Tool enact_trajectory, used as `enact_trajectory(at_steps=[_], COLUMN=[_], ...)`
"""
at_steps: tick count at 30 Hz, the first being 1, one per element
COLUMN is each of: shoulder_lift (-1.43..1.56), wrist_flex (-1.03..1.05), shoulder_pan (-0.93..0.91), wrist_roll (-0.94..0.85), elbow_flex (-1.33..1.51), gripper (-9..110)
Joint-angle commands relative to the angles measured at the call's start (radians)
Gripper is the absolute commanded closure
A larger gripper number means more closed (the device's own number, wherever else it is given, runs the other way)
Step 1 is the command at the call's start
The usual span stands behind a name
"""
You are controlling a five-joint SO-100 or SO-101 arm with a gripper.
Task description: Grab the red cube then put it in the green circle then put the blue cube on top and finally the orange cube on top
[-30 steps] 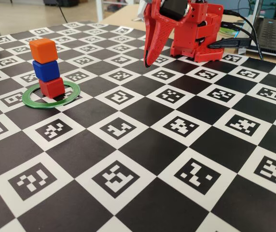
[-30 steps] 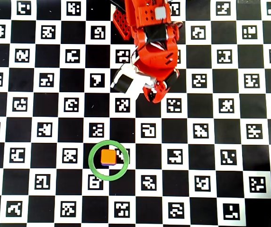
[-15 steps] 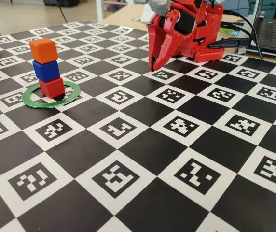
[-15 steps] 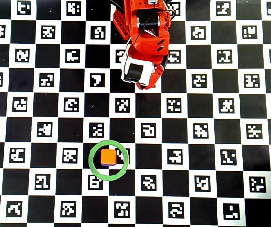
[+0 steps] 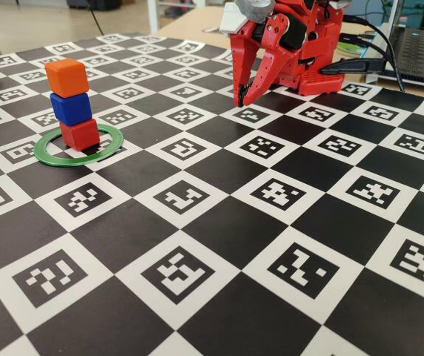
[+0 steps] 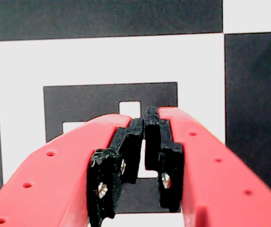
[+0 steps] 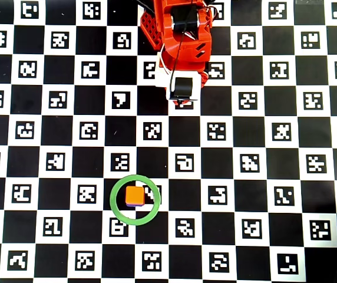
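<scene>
Fixed view: I've pulled the gripper (image 5: 240, 100) back near the base, jaws pressed together, empty. Orange cube (image 5: 67, 77) tops blue cube (image 5: 71, 108) and red cube (image 5: 79, 134) inside the green circle (image 5: 107, 151); stacking looks finished.

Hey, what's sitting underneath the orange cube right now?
In the fixed view, the orange cube rests on the blue cube, which sits on the red cube inside the green circle. From overhead, the orange cube almost entirely covers both.
</scene>
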State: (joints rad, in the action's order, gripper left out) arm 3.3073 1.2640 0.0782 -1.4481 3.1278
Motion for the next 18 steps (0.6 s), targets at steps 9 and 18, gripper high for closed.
enact_trajectory(at_steps=[9,18], shoulder_lift=[0.052,0.052], wrist_flex=[0.100,0.104], shoulder_pan=[-0.008,-0.008], wrist_roll=[-0.017,-0.041], elbow_flex=[0.041,0.041], gripper=[108,108])
